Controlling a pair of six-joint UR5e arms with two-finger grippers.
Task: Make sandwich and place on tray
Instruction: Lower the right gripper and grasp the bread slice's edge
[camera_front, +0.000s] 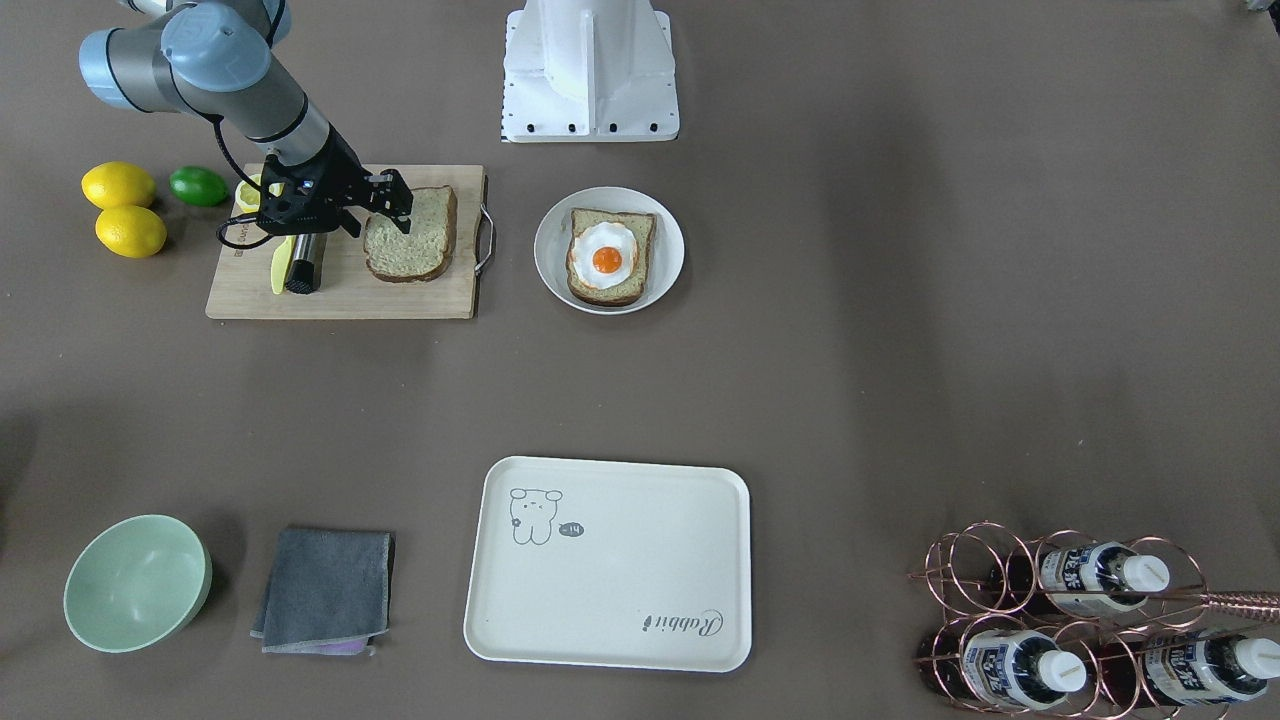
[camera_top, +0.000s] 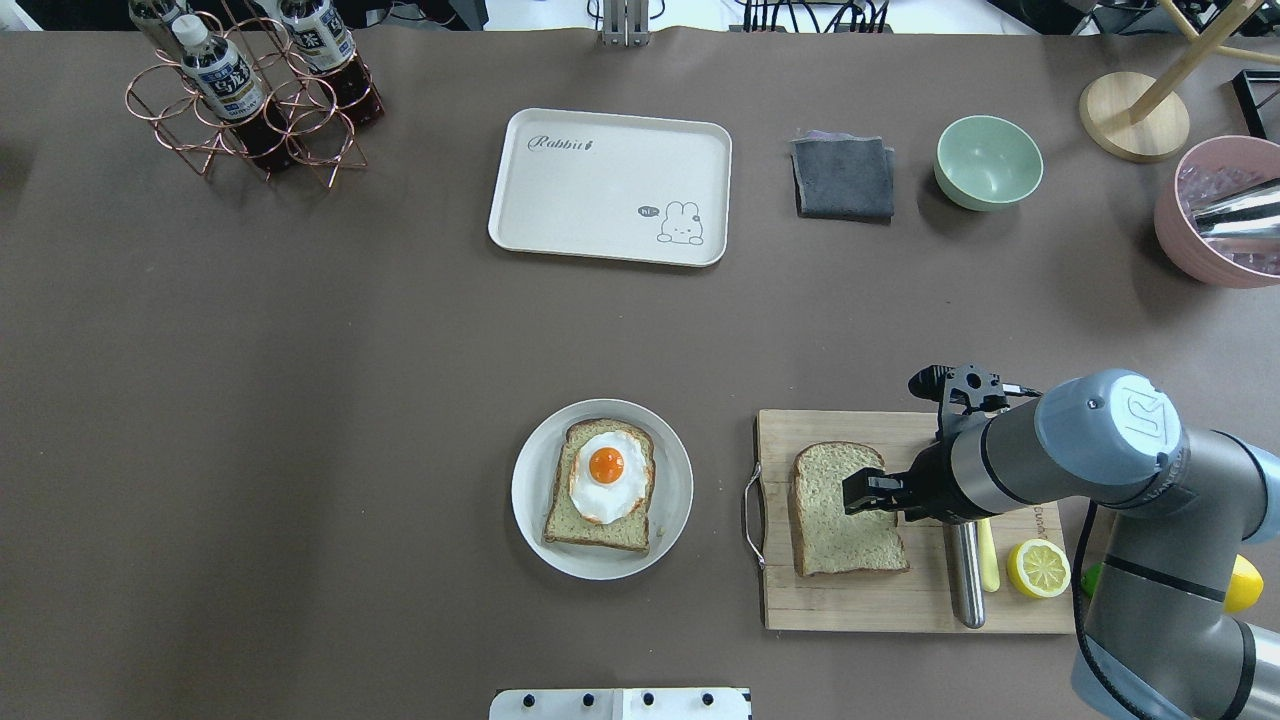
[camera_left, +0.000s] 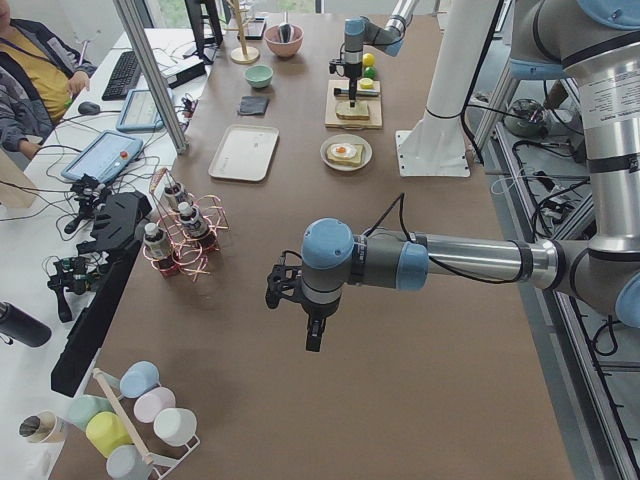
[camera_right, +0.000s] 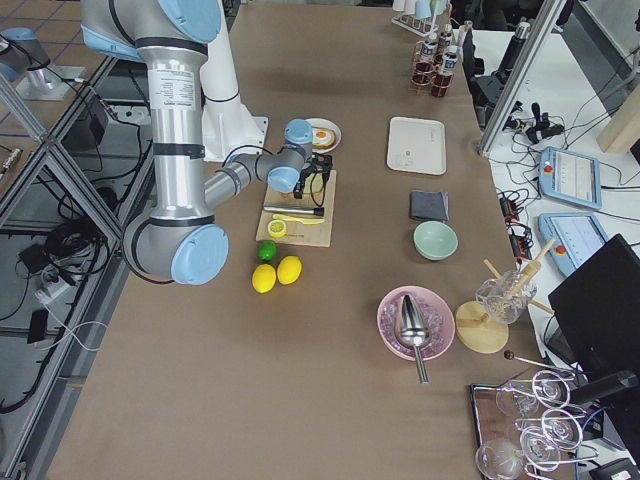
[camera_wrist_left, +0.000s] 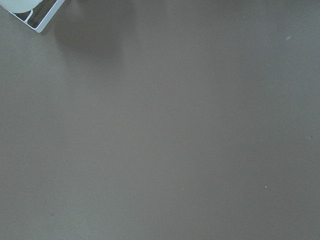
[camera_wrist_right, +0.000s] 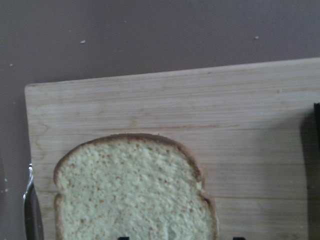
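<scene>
Right gripper (camera_top: 862, 493), jaws apart, is positioned over the bare slice (camera_top: 840, 535) on the cutting board (camera_top: 860, 600). The slice with egg (camera_top: 600, 534) sits on the plate (camera_top: 530, 500); the tray (camera_top: 600, 190) lies well apart. Left gripper (camera_left: 313, 335): state cannot be determined (side view only). Risk: a shallow edge grip may let the slice slip or tear.

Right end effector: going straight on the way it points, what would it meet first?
Probably the square speckled wholegrain bread slice on the bamboo cutting board, directly beneath the right end effector; gap unclear.
</scene>
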